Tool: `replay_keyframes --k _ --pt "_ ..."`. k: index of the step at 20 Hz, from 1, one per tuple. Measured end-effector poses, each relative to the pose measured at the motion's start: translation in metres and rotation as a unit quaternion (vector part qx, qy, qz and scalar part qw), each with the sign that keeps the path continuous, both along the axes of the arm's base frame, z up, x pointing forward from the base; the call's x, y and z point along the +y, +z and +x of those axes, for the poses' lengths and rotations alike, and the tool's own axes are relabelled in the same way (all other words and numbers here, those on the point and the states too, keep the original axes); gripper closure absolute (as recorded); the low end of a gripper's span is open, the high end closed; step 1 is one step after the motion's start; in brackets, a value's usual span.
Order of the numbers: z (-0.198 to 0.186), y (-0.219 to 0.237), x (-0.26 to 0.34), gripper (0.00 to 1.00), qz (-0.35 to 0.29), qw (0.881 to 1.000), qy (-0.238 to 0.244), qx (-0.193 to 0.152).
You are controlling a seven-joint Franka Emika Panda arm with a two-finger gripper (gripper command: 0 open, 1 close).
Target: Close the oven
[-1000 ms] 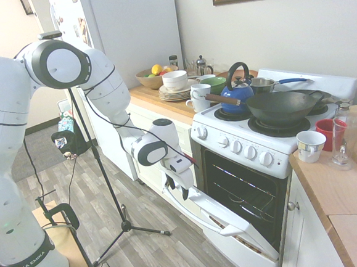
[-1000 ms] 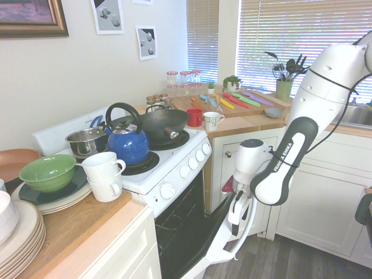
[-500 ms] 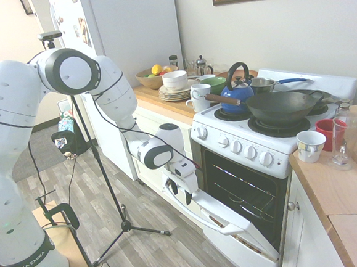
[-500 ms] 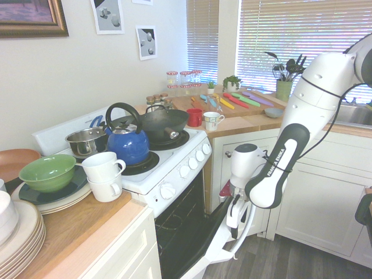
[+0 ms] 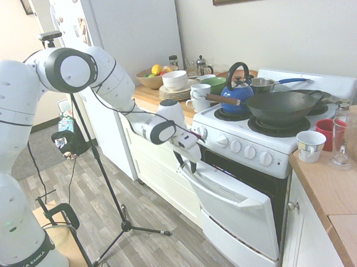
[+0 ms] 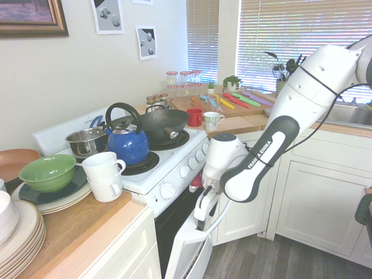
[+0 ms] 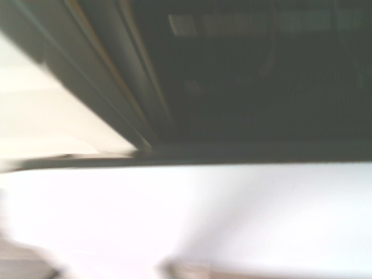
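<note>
White enamel is filling most of what I am seeing: the oven point(image 5: 255, 164) is standing between the wooden surface point(image 5: 343, 188) on one side and the cabinets under the fruit bowl point(image 5: 152, 77) on the other. Its door point(image 5: 234, 206) is tilting nearly upright, with a dark gap showing along its top edge just under the knob row point(image 5: 241, 148). The end effector point(image 5: 189, 163) is pressing against the door's upper corner by the bar handle point(image 5: 217, 191); its fingers are spread.

On the stovetop, a blue kettle point(image 5: 237, 92) is sitting at about 10 o'clock from a dark wok point(image 5: 281, 105), with a small steel pot point(image 5: 261, 85) behind them. A white mug point(image 5: 310, 145) and a red cup point(image 5: 328, 133) are standing on the surface at 3 o'clock from the knobs. Nothing is lying between the door and the oven's opening.

In the wrist view, blurred white door panel point(image 7: 232, 221) is meeting the dark oven interior point(image 7: 261, 81).
</note>
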State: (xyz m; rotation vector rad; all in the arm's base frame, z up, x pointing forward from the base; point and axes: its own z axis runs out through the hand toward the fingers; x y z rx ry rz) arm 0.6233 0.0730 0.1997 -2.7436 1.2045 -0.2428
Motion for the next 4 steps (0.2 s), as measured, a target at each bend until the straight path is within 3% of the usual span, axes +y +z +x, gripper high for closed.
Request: replay_keyframes --k 4 --pt "-0.016 0.085 -0.013 0.00 0.015 0.999 0.004 0.031"
